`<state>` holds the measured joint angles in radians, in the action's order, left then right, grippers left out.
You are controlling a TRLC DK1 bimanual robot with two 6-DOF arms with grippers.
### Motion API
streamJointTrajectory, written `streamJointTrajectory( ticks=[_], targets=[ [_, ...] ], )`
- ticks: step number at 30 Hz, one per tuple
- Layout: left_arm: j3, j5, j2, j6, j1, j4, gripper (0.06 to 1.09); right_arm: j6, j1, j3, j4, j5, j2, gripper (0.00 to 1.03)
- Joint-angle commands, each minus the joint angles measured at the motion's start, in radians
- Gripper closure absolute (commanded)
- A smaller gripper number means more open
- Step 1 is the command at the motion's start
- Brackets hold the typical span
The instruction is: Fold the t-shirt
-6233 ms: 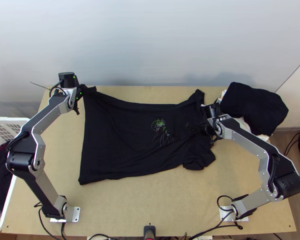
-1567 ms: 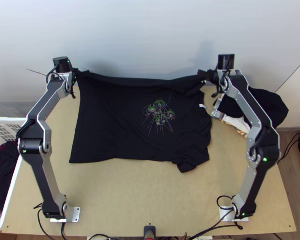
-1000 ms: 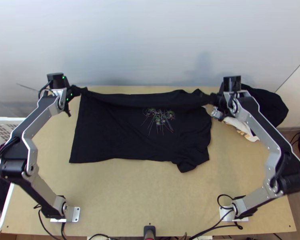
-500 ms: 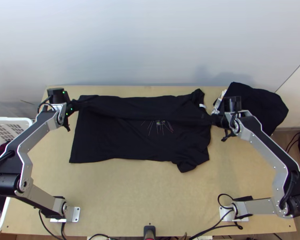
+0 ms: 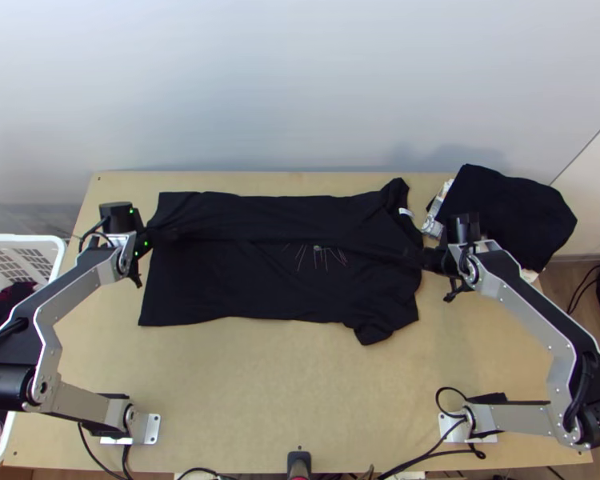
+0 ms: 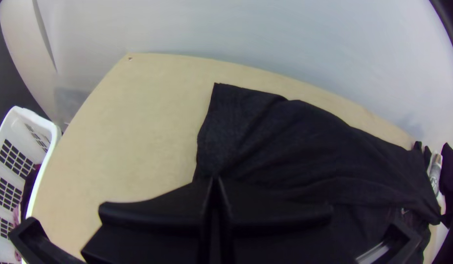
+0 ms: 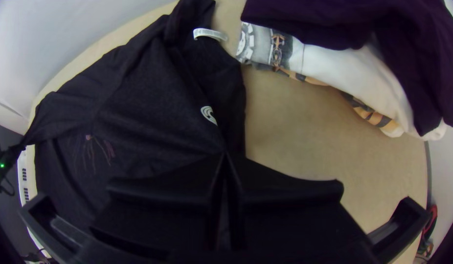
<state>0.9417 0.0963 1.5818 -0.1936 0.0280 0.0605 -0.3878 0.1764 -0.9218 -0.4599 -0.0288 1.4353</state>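
The black t-shirt point(image 5: 244, 292) lies sideways across the table, with its far part doubled over toward the near side and part of the chest print covered. My left gripper point(image 5: 169, 235) is at the hem end and my right gripper point(image 5: 425, 256) at the collar end. In the left wrist view, my left gripper point(image 6: 215, 180) is shut on the folded-over layer of the t-shirt point(image 6: 285, 142). In the right wrist view, my right gripper point(image 7: 225, 156) is shut on the t-shirt point(image 7: 143, 107) beside the neck opening; a white label point(image 7: 210, 34) shows at the collar.
A pile of clothes point(image 5: 508, 212) lies at the table's far right, close to my right gripper. A white basket point(image 5: 54, 264) with clothes stands off the left edge. Bare table point(image 5: 300, 392) stretches between the arms' bases.
Both grippers rose to the far side holding the t-shirt's far part, then came down toward the near side, laying it over the rest. Earlier, the right gripper was over the collar end.
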Motion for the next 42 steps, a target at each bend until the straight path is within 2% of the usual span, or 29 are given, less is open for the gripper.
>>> streamJointTrajectory(
  ticks=[1,14,15,18,19,21,23,26,27,33,37,42],
  targets=[
    [-0.073,0.000,-0.025,0.011,0.020,-0.031,1.05,-0.002,-0.009,0.023,0.001,-0.002,-0.047,1.00],
    [-0.098,-0.001,-0.011,0.031,0.072,-0.076,1.05,-0.002,-0.023,0.040,0.003,-0.002,-0.070,0.98],
    [-0.109,-0.001,-0.008,0.031,0.069,-0.085,1.05,-0.002,-0.020,0.046,0.004,-0.002,-0.069,0.95],
    [-0.142,-0.001,0.001,0.031,0.069,-0.093,1.03,-0.002,-0.005,0.057,0.003,-0.011,-0.069,0.68],
    [-0.149,-0.001,0.000,0.031,0.069,-0.090,0.96,-0.002,-0.003,0.058,0.003,-0.013,-0.073,0.61],
    [-0.155,-0.001,-0.017,0.028,0.064,-0.067,0.69,-0.011,-0.002,0.064,0.001,-0.013,-0.093,0.36],
    [-0.147,-0.001,-0.028,0.025,0.055,-0.030,0.41,-0.034,0.003,0.070,0.001,-0.013,-0.115,0.17],
    [-0.116,-0.003,-0.043,0.019,0.029,0.038,0.14,-0.060,0.018,0.070,0.001,-0.013,-0.134,0.08],
    [-0.103,-0.003,-0.046,0.010,0.024,0.065,0.11,-0.066,0.026,0.070,0.001,-0.013,-0.142,0.05],
    [-0.087,-0.012,-0.137,-0.006,0.009,0.237,0.11,-0.083,0.040,0.029,-0.057,-0.008,-0.184,0.04],
    [-0.139,-0.076,-0.269,0.039,0.010,0.368,0.12,-0.083,0.040,0.005,-0.140,0.010,-0.225,0.04],
    [-0.241,-0.095,-0.405,0.108,0.010,0.475,0.12,-0.083,0.044,0.021,-0.184,0.040,-0.309,0.04]
  ],
)
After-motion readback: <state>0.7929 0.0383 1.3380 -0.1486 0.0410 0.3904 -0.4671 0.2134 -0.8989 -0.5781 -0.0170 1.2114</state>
